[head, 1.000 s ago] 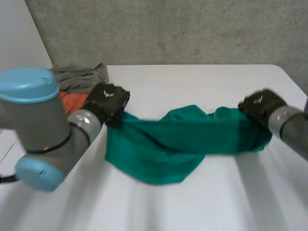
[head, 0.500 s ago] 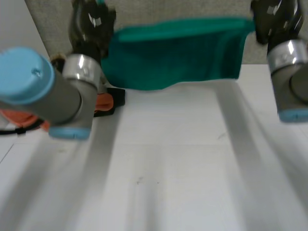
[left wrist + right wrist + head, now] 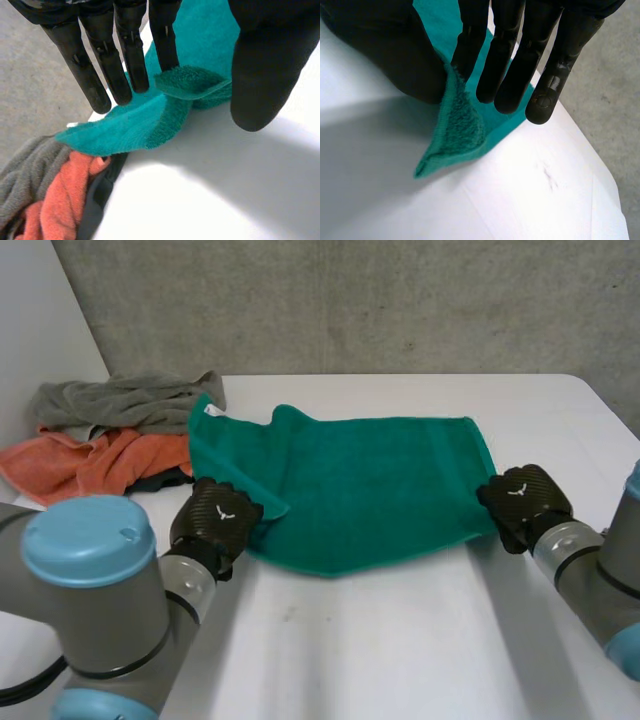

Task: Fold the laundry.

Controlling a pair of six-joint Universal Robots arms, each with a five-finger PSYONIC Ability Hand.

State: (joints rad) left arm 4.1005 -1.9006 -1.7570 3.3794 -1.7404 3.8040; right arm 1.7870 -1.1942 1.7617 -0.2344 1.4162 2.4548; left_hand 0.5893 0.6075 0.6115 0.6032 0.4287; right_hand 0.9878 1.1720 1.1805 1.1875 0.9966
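1. Left robot hand point(image 3: 215, 520): at the near left corner of the green towel point(image 3: 370, 490). Its own wrist view shows the fingers point(image 3: 167, 45) straight and spread away from the thumb. One fingertip rests at a turned-over corner point(image 3: 192, 82). No pinch is evident, so this robot hand is judged apart and not holding.
2. Right robot hand point(image 3: 520, 502): at the near right corner. The wrist view shows the cloth rising in a ridge between the thumb and the first of the straight fingers point(image 3: 470, 45), so it is judged clamped on the towel.
3. Green towel: spread mostly flat across the middle of the worktop point(image 3: 400, 650). The near edge bows towards the robot.
4. Beyond the towel: a grey cloth point(image 3: 120, 400) and an orange cloth point(image 3: 90, 460) are heaped at the worktop's far left, and the towel's left edge touches that pile.
5. Step in hand, as judged: the laying-out is not quite complete and the first fold has not begun.
6. Next move calls for:
   - the left robot hand to flatten the flipped corner and grip it again;
   - both near corners then to be carried together to the far edge, kept level and clear of the pile.
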